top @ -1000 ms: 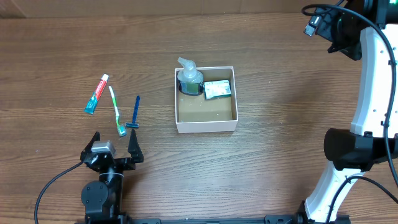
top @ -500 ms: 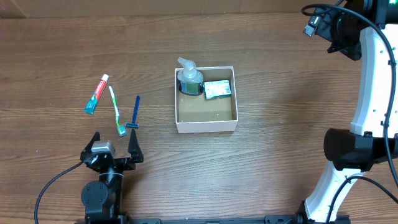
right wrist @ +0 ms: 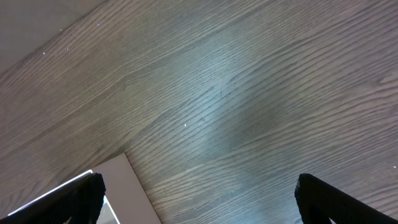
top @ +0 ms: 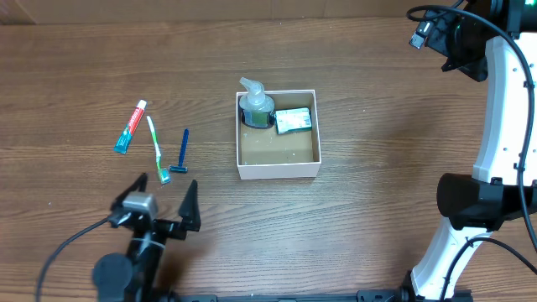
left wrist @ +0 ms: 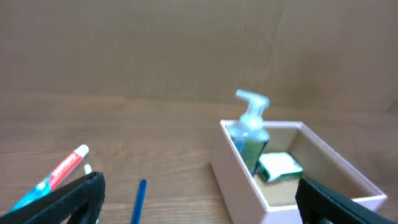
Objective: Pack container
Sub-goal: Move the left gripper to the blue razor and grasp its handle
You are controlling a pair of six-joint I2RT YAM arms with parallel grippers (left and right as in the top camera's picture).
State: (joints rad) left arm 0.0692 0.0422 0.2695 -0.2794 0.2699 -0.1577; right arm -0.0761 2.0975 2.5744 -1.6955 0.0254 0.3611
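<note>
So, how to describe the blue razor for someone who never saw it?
Look left of the square white cardboard box. Of three slim items there, the dark blue plastic razor lies nearest the box. Only it is all blue, unlike the green-and-white toothbrush.

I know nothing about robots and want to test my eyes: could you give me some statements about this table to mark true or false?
The pump bottle stands inside the container. True.
The toothbrush lies in the container. False: it lies on the table, between the toothpaste and the razor.
The left claw grips the razor. False: it is open and empty.
A green-and-white packet lies beside the bottle in the container. True.
</note>
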